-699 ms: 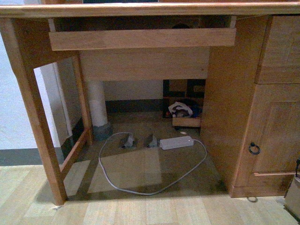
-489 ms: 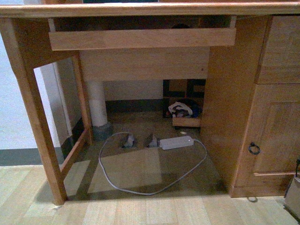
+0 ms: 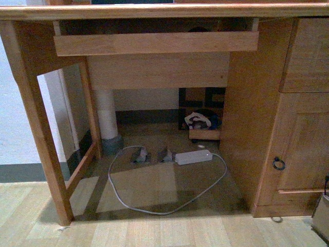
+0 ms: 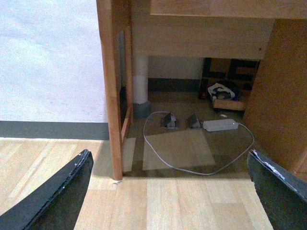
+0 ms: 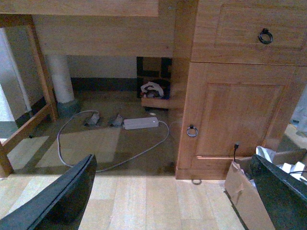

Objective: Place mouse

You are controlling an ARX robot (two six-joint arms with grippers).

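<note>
My left gripper (image 4: 168, 155) and right gripper (image 5: 172, 158) gape empty, desk (image 3: 154, 10) at twelve o'clock. No mouse shows; I judge it light, slick, best pinched across its sides.

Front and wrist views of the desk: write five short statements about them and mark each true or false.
1. A white adapter lies on the floor under the desk, with a grey cable looped beside it. True.
2. The mouse sits on the floor next to the adapter. False: no mouse shows in any view.
3. The left gripper is shut on an object. False: its fingers stand wide apart with nothing between them.
4. The cabinet door has a ring pull. True.
5. The right gripper is open and empty. True.
</note>
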